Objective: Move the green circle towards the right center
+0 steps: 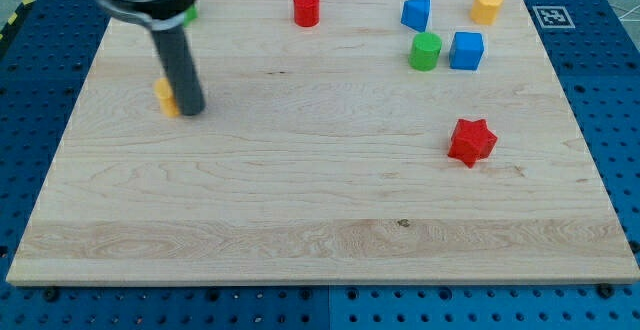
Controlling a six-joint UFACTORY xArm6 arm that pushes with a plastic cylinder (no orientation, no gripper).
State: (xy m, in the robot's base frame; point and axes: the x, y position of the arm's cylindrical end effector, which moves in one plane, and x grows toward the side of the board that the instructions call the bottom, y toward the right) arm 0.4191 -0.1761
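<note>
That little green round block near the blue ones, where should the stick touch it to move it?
No gripping here: my tip only pushes. Meet the green circle on its upper-left wall, probably, driving it down and right. The blue cube sits close on its right, so a straight rightward push would likely hit it.

A pale wooden board [320, 220] is lying on a blue perforated table [610, 90], which is showing around every edge of the board. A black-and-white marker [549, 15] is sitting just beyond the board's top right corner. Even light is falling everywhere.
</note>
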